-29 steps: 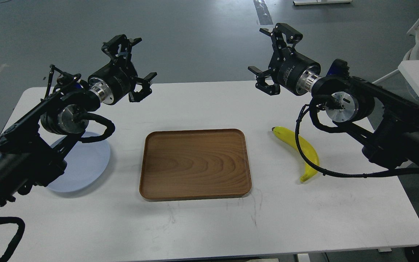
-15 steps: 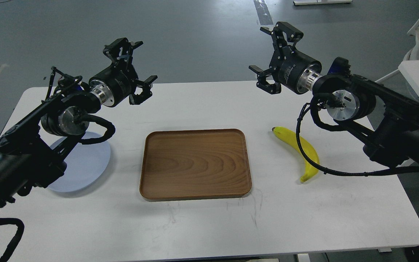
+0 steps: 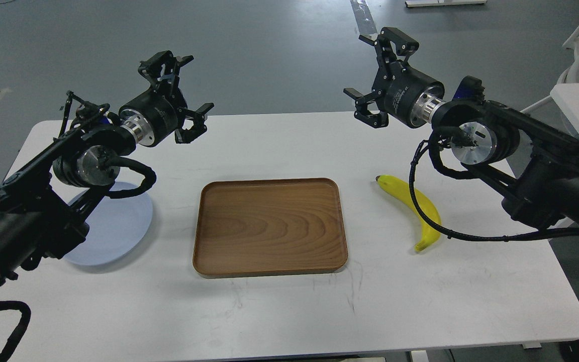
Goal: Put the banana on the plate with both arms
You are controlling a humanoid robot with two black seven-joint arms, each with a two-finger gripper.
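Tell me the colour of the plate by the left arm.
Pale blue-lavender, plain with no pattern. The plate shows best in the head view.

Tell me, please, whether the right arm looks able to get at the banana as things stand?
Probably yes: the banana lies bare on the table on that arm's side, the right gripper is open above, and only the arm's own cable crosses it.

A brown wooden tray (image 3: 269, 226) lies on the white table (image 3: 289, 311).
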